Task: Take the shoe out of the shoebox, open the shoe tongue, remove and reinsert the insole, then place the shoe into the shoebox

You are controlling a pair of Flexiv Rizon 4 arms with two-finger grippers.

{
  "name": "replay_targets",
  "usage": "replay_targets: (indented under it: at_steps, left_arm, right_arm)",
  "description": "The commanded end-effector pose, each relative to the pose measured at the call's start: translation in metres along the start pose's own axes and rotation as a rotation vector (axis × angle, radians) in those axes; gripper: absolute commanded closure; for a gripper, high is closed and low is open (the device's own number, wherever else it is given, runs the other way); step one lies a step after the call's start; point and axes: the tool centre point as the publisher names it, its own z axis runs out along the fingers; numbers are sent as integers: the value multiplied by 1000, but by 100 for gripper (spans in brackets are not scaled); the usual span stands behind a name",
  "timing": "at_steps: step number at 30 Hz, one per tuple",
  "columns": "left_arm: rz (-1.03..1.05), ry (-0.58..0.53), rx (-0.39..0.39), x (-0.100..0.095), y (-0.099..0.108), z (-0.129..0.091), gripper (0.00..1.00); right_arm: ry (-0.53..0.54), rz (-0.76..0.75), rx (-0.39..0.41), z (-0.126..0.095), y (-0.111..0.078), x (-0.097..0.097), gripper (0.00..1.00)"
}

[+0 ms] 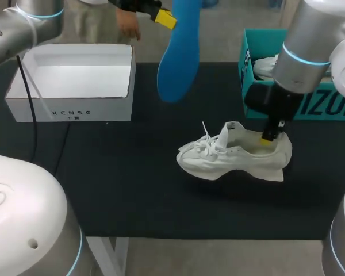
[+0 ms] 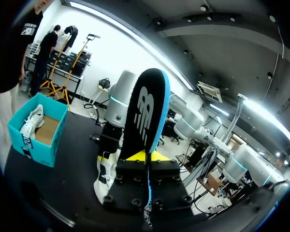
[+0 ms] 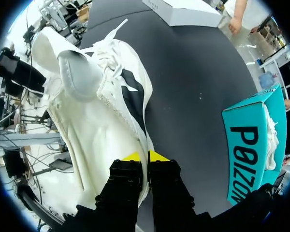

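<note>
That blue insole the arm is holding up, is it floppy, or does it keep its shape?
Probably springy rather than limp: pinched at one end by the left gripper, the insole shows only a gentle curve. It looks thin, so it is likely light and easily bent when pushed.

head: above-behind, facing down, far | wrists: close-up, facing outward | shared: shoe (image 1: 233,155)

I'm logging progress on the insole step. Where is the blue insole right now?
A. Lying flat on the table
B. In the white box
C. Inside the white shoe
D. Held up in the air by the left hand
D: the left hand is shut on the blue insole, holding it in the air, apart from the white shoe.
</note>
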Motion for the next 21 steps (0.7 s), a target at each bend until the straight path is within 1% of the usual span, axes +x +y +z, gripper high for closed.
replay_targets:
  at_steps: [1,2,4,7,10,13,16,17,18,19,21]
  left_arm:
    - [0,2,-2,-1,0,-1,100]
    - [0,2,-2,-1,0,-1,100]
    - [0,2,-2,-1,0,-1,100]
    - [0,2,-2,-1,0,-1,100]
    - [0,2,-2,-1,0,-1,100]
    - [0,2,-2,-1,0,-1,100]
    - [0,2,-2,-1,0,-1,100]
    - [0,2,-2,-1,0,-1,100]
    - [0,2,-2,-1,0,-1,100]
    - [0,2,-2,-1,0,-1,100]
    - [0,2,-2,-1,0,-1,100]
  right_arm:
    - [37,369,88,9,2,3,100]
    - [30,434,100,11,0,4,100]
    - [43,507,38,12,-3,8,100]
    - [8,625,-21,7,-9,16,100]
    - [-10,713,-63,4,-11,25,100]
    - [-44,812,-137,1,-13,32,100]
    - [-100,890,-129,-6,-10,34,100]
    - [-111,906,-115,-8,-9,34,100]
    - [-125,923,-67,-11,-7,35,100]
    - [-166,903,-67,-16,-1,36,100]
    - [-166,903,-67,-16,-1,36,100]
